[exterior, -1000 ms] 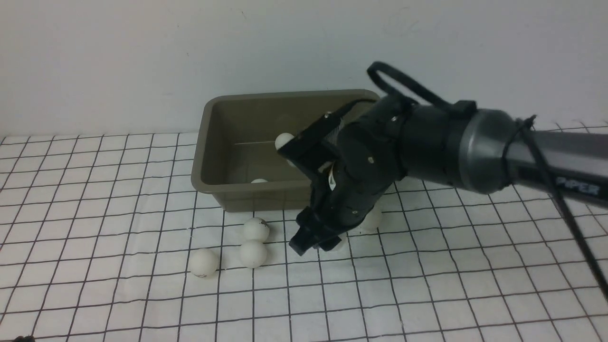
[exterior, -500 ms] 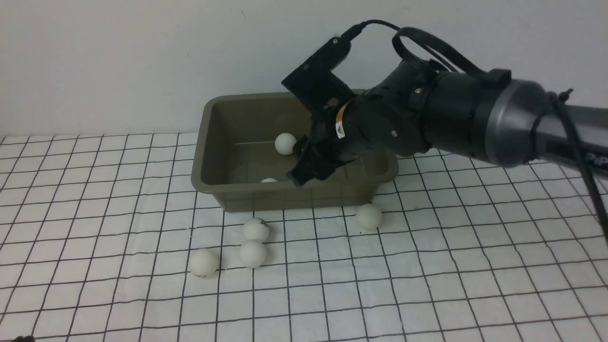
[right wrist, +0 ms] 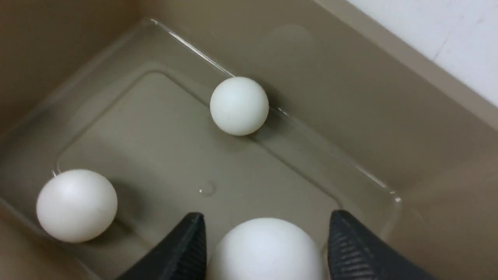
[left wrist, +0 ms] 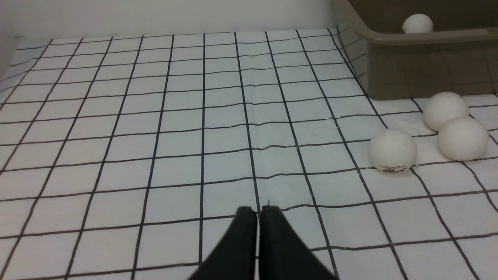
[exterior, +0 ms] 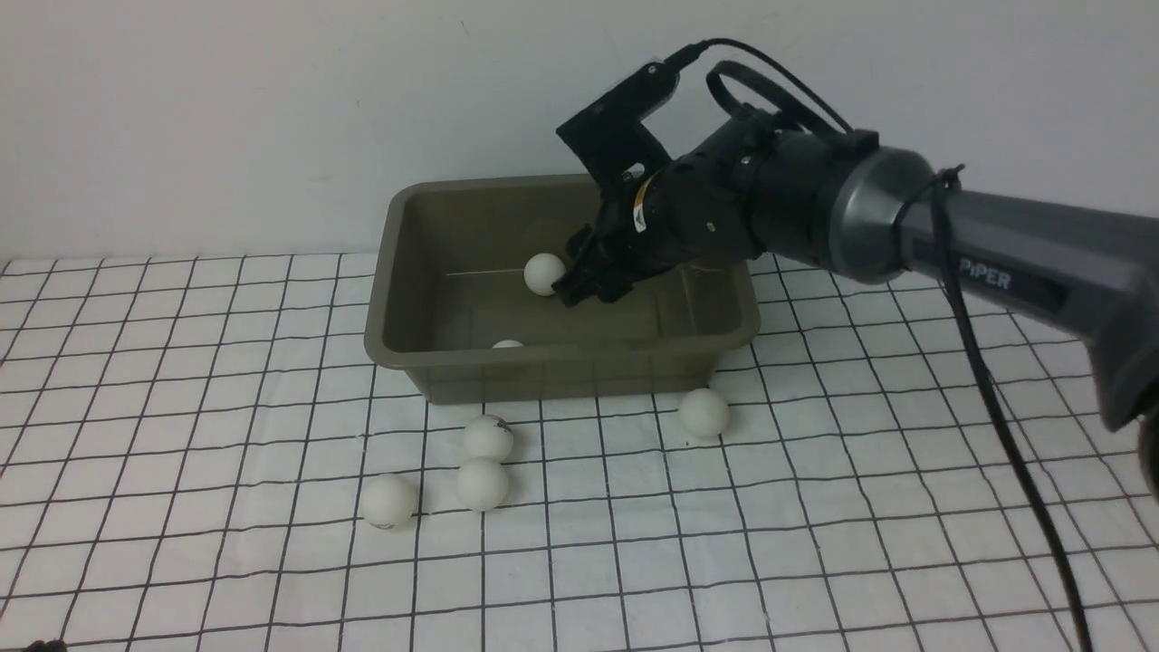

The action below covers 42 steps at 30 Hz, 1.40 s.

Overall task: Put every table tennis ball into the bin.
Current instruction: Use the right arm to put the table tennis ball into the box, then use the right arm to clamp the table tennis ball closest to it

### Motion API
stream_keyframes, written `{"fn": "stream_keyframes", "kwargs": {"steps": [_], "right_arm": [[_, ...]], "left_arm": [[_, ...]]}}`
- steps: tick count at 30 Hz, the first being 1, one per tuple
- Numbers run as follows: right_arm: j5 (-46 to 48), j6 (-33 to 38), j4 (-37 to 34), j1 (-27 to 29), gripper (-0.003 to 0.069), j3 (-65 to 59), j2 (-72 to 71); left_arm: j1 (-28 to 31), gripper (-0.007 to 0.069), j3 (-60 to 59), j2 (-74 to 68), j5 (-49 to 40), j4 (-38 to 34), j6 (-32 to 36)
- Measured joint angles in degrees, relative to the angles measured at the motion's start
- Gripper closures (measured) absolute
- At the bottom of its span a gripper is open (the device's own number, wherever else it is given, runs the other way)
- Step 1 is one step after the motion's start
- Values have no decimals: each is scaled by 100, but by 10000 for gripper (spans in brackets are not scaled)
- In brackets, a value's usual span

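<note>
Risen from the cloth [exterior: 815, 507], the right gripper [exterior: 577, 290], fingers apart, is dropping a third ball [right wrist: 266, 249] into the bin [exterior: 543, 376]; four balls [exterior: 482, 484] are waiting lower-centre, and the left gripper [left wrist: 258, 212] is idling, fingers together.

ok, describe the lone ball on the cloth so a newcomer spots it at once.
Find the olive-grey bin on the gridded cloth. Just before its front right corner lies one white ball. It sits alone; the other three balls cluster off the front left.
</note>
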<state>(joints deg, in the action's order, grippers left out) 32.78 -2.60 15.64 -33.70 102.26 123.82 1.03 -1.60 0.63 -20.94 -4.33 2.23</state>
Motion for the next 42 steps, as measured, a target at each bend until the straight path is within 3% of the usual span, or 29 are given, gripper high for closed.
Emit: {"fn": "stream_keyframes", "kwargs": {"steps": [8,17,24,29,35,42], "right_arm": [[492,-63,88,0,225,272,11],[1461,-63,391,0,223,335,-1242],[1708,-75,407,0,223,-830,-2527],[981,-555,407,0,223,-2771,-3960],[-757,-1793,428,0,223,-5158,-5085],[-1518,-3092,592,0,223,-5703,-4329]], "left_arm": [[0,629,0,0,0,0,0],[0,629,0,0,0,0,0],[0,629,0,0,0,0,0],[0,629,0,0,0,0,0],[0,629,0,0,0,0,0],[0,629,0,0,0,0,0]]}}
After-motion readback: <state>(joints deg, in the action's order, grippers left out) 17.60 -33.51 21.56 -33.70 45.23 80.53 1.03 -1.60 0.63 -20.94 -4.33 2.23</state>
